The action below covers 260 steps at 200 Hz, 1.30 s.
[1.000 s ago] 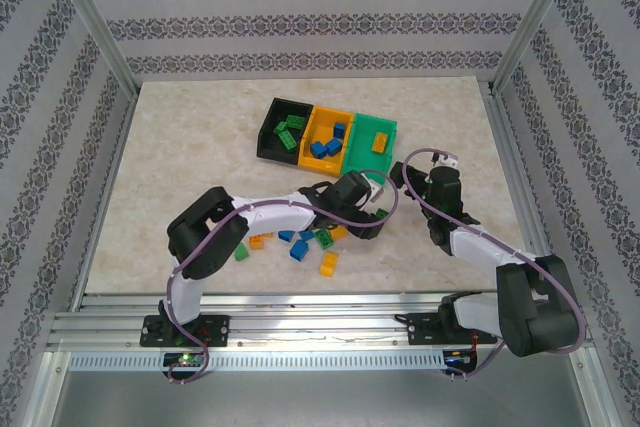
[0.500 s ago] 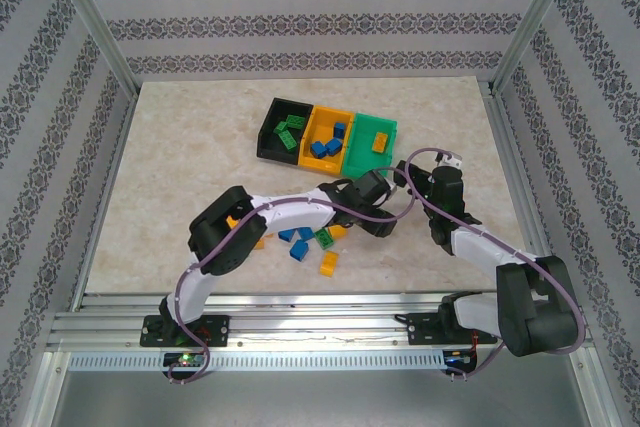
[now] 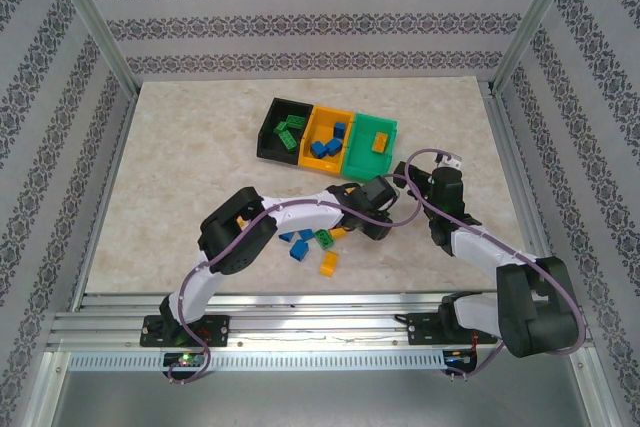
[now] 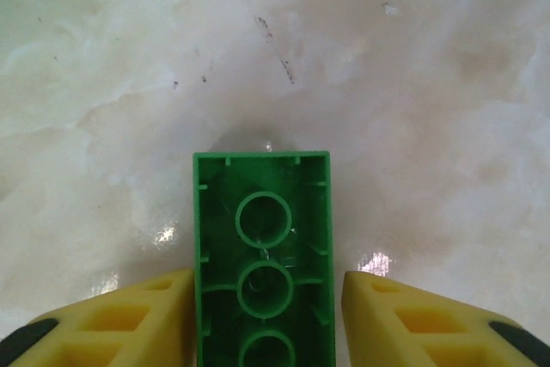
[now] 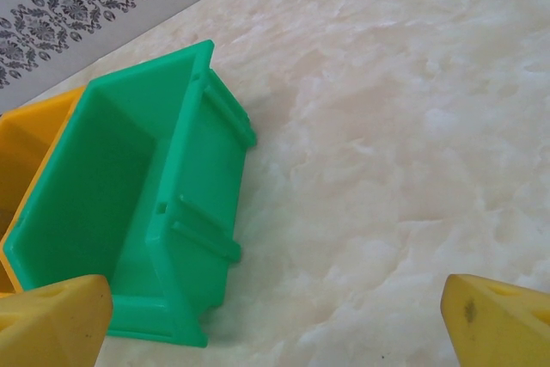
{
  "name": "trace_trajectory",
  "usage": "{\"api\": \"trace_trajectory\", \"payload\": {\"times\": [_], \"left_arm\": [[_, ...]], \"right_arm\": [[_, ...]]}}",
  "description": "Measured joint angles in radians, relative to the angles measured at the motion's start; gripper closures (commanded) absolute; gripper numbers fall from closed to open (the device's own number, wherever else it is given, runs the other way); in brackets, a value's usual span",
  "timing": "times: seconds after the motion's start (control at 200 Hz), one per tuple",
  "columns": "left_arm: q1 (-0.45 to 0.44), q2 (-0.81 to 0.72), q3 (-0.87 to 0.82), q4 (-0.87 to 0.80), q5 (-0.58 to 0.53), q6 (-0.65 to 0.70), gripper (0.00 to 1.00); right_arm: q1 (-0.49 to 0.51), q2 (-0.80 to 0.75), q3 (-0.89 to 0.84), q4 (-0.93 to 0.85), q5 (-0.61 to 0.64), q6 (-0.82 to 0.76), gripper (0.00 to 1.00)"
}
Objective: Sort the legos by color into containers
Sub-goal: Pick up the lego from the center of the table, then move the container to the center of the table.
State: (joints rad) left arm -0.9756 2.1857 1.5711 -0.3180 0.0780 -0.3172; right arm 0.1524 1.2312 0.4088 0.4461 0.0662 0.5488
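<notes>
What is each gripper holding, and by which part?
The left gripper is closing on a green brick at its two long sides, not yet holding it, underside toward the camera. The right gripper is open and empty.

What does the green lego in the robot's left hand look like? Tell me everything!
The green brick is shiny plastic, long and rectangular. Its hollow underside faces the wrist camera, showing three round tubes in a row and thin ribs along the walls. The left gripper is closing on its long sides with yellow fingers, its far end sticking out over the pale marbled table.
</notes>
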Motion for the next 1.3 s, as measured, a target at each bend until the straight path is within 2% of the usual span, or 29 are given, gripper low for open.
{"api": "trace_trajectory", "payload": {"times": [0.085,0.265,0.52,0.734,0.964,1.144,1.299], "left_arm": [[-0.001,0.000,-0.001,0.000,-0.001,-0.001,0.70],[0.000,-0.015,-0.025,0.011,-0.016,0.002,0.72],[0.032,-0.123,-0.138,0.013,-0.061,0.004,0.77],[0.151,-0.269,-0.190,0.013,-0.095,0.031,0.78],[0.321,-0.388,-0.199,0.010,-0.102,0.076,0.78],[0.453,-0.401,-0.195,0.007,-0.105,0.111,0.78],[0.518,-0.337,-0.139,0.006,-0.117,0.148,0.79]], "right_arm": [[0.000,0.000,0.000,0.000,0.000,0.003,0.02],[0.000,0.002,0.000,0.000,-0.003,0.003,0.02],[0.000,0.003,0.000,0.000,-0.003,0.003,0.02],[-0.007,0.005,0.000,0.000,-0.007,0.004,0.02],[-0.007,0.010,0.000,0.000,-0.008,0.006,0.02],[-0.007,0.010,0.000,0.000,-0.014,0.006,0.02],[-0.007,0.017,0.000,0.000,-0.015,0.006,0.02]]}}
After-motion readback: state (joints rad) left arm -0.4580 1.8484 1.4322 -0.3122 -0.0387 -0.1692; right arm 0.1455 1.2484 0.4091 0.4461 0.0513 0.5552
